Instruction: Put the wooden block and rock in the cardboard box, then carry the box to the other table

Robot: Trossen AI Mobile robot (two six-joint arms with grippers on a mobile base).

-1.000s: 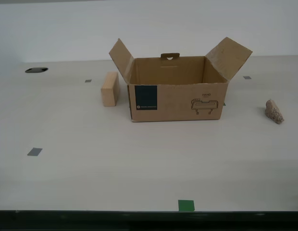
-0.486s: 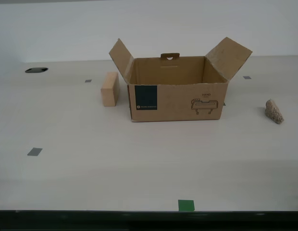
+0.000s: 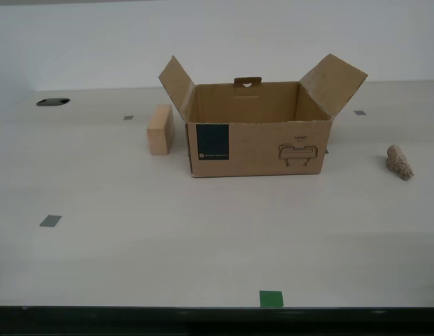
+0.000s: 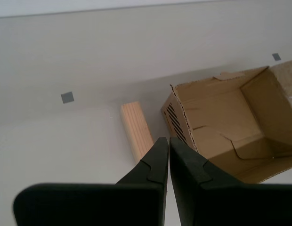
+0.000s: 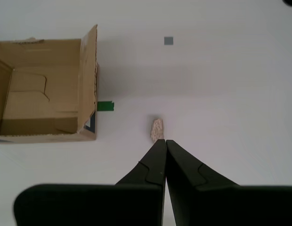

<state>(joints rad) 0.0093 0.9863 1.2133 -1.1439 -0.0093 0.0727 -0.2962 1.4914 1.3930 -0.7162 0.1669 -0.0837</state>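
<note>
Off-white bench (image 3: 133,259) stretches wide and bare toward the near edge, where a green tape mark (image 3: 271,299) sits. Mid-bench stands the cardboard box (image 3: 257,140), flaps splayed, long side facing the exterior view. Just beside it on that view's left, the wooden block (image 3: 160,129) points its long axis away from the camera. Well apart on the right lies the rock (image 3: 399,162), tip up. My first hand (image 5: 164,141) hangs above the rock, my second hand (image 4: 166,140) above the block, each with its fingers pressed together, empty.

1. My first gripper (image 5: 162,142) is matte black, its two jaws tapering to slim pointed tips.
2. Each jaw bears a stepped notch along its outer edge.
3. My second gripper (image 4: 165,140) looks alike: black, wedge-shaped, with notched outer edges.
4. Both rise from a broad, rounded black base.
</note>
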